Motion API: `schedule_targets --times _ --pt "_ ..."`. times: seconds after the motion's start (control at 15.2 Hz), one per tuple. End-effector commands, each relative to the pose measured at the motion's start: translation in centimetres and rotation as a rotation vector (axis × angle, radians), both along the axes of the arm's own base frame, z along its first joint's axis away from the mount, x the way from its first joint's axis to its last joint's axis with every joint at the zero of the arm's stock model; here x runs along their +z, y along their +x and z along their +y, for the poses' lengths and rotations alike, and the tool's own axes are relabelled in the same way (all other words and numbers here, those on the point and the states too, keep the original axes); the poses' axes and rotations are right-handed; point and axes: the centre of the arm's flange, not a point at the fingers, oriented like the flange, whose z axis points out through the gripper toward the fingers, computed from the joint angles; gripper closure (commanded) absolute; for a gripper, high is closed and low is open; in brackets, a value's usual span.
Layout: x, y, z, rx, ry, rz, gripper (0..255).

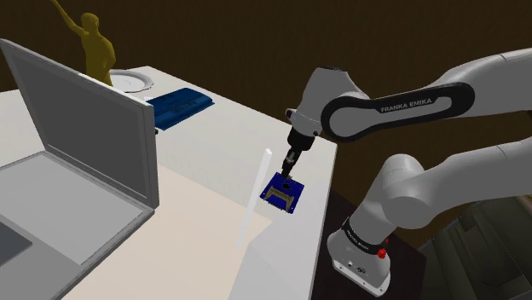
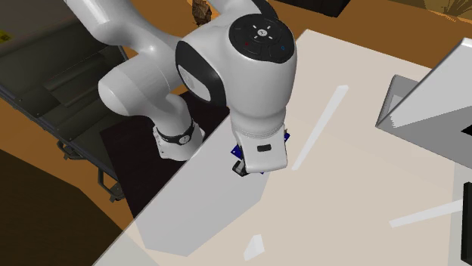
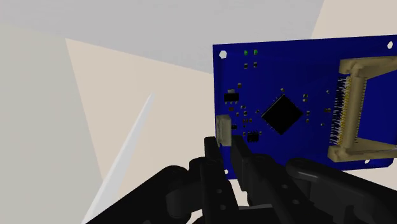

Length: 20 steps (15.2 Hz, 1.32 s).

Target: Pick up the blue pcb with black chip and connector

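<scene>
Logged largest first. Counted one pale flat table top (image 1: 213,136), one white jointed robot arm (image 1: 401,106), one open grey laptop (image 1: 77,136), one flat dark-blue slab (image 1: 179,106) at the far side, one blue rectangular printed circuit board (image 3: 299,76), and one all-black two-finger gripper (image 3: 226,153). Located the board near the table edge closest to the stand, directly under the gripper in the shoulder view. Found the jaws drawn nearly together, pinching the board at one corner, astride a single small pale connector (image 3: 222,129). Cannot tell whether lifted clear of the table. Noted the long axis running away from the jaws, past one square black chip (image 3: 282,115) to one tan U-shaped card socket (image 3: 348,108) at the far end; grip therefore well off-centre. Judged sag or twist of the free end likely on the rise; advise a slow, straight lift.
</scene>
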Motion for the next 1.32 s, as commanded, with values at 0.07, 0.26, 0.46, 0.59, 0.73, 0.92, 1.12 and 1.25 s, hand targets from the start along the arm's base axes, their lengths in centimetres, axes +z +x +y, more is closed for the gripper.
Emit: schedule_targets --times 0.07,0.26,0.46,0.59,0.73,0.92,1.12,1.25 --pt "0.0 0.0 0.0 0.000 0.000 0.001 255" --pt "1.1 0.0 0.0 0.000 0.000 0.001 255" --pt "2.6 0.0 0.0 0.000 0.000 0.001 255" --pt "3.7 0.0 0.0 0.000 0.000 0.001 255" --pt "4.8 0.0 0.0 0.000 0.000 0.001 255" --pt "6.3 0.0 0.0 0.000 0.000 0.001 255" --pt "7.9 0.0 0.0 0.000 0.000 0.001 255" --pt "8.0 0.0 0.0 0.000 0.000 0.001 255"
